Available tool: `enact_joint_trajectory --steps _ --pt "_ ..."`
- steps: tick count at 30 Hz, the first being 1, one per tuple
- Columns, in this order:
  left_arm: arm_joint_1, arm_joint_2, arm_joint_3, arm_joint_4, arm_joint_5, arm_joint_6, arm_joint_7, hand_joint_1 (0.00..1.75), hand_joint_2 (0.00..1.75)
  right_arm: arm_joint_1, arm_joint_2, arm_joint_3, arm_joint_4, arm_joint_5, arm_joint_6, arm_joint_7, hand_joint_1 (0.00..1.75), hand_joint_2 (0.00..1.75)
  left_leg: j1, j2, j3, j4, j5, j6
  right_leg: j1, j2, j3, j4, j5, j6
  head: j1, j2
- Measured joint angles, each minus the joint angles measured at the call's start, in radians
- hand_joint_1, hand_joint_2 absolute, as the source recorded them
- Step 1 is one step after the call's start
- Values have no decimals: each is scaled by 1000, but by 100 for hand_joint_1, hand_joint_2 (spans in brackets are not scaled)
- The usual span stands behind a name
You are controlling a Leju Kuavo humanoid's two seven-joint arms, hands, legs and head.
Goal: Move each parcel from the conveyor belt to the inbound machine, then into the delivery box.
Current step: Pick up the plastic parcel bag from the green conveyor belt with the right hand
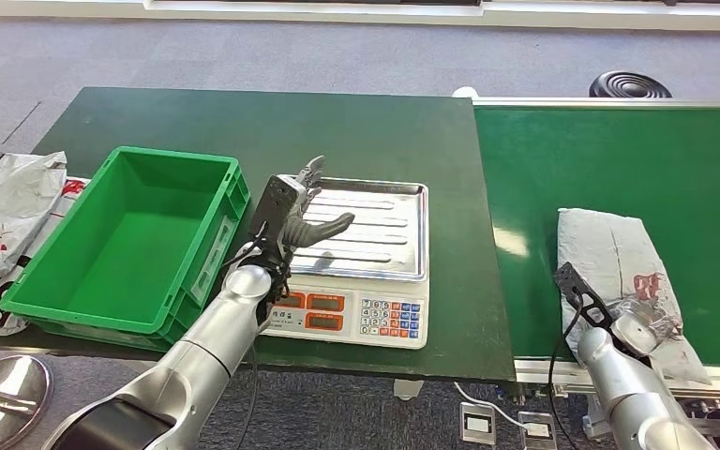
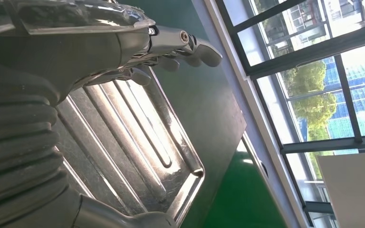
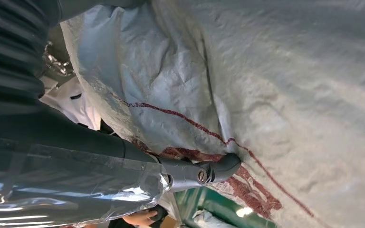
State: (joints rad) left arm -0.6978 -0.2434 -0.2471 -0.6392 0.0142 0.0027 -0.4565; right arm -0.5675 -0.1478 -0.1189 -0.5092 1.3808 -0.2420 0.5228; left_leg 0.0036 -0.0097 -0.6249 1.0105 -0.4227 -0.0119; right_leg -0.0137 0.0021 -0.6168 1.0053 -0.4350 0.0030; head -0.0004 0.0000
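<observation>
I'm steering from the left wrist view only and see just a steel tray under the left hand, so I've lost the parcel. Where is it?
Observer: The grey parcel lies on the green conveyor belt, to the robot's right of the scale.
Operator: Is the right hand on it?
Observer: The right hand is at the parcel's near end. In the right wrist view its thumb touches the wrapping, but a full grip is not visible.
Operator: And the delivery box?
Observer: The green crate sits to the left of the scale, with no parcel inside.
</observation>
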Motion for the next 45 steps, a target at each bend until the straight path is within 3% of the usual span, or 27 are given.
enact_joint_trajectory --steps 2,6,12,23,30,36,41,45 --pt "0 1 5 -3 -2 0 4 0 175 -7 0 -1 3 5 29 -5 0 175 0 0 0 0 0 0 0 0 0 0 0 0 0 0" --pt "1 1 15 -6 -3 0 6 0 175 -12 0 -3 6 7 44 -13 175 175 0 0 0 0 0 0 0 0 0 0 0 0 0 0" --pt "3 3 19 -12 -12 0 10 0 175 -20 2 -9 12 -5 93 -60 175 175 0 -1 0 0 0 1 0 -1 1 0 0 0 0 0" --pt "21 10 32 -30 -24 0 19 0 175 -31 11 -12 13 -31 83 -103 175 175 0 -1 0 0 0 1 0 -1 1 0 0 0 0 0" --pt "48 14 33 -46 -32 2 16 0 175 13 34 -12 -70 -90 -203 -192 175 175 0 0 0 0 0 1 0 -1 0 0 0 0 0 0" --pt "51 15 33 -47 -32 3 16 0 175 17 37 -12 -86 -97 -215 -198 175 175 0 0 0 0 0 1 0 0 0 0 0 0 0 0" --pt "64 19 33 -51 -36 14 5 0 175 78 78 -10 -294 -227 -365 -349 175 175 0 -1 0 0 0 1 0 -1 0 0 0 1 0 0" --pt "64 20 33 -49 -37 16 1 0 175 99 92 -8 -364 -244 -380 -367 175 175 0 -1 0 0 0 1 0 -1 0 0 0 1 0 0"
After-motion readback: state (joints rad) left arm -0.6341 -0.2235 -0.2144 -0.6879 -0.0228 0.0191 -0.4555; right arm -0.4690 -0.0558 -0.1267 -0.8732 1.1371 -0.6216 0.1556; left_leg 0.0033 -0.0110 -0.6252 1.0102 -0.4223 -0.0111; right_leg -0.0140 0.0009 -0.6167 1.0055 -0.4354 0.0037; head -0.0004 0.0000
